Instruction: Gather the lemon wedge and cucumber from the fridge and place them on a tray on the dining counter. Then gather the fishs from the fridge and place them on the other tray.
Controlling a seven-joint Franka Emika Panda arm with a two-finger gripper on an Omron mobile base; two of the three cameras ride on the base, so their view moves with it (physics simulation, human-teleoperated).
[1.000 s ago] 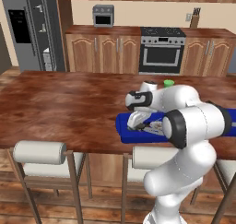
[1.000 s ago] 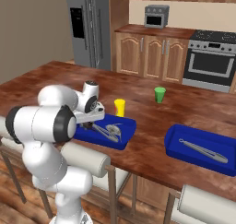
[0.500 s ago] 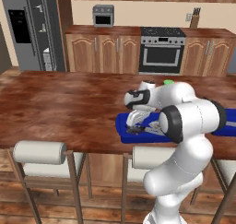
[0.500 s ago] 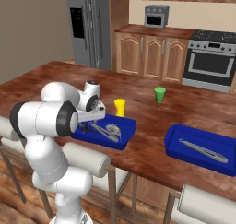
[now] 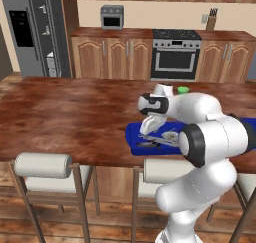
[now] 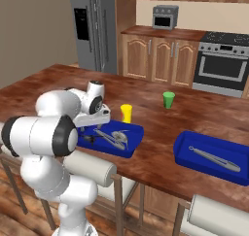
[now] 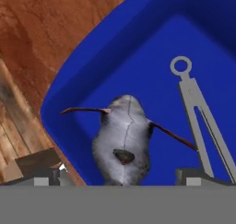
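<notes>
Your fingers (image 7: 122, 174) stand apart above a grey fish (image 7: 122, 142) lying in the near blue tray (image 6: 133, 133) on the desk (image 5: 65, 112). It looks delivered. The other tray (image 6: 187, 145) holds something thin I cannot identify, so I cannot tell what remains.

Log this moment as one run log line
gripper: open, low over near blue tray | fish: lying in tray, released | metal tool: in tray beside fish | far blue tray: holds another tool

Two base cameras are looking forward and down from behind at the same counter (image 5: 70, 117); the hand camera is looking closely into the blue tray (image 7: 152, 57)
</notes>
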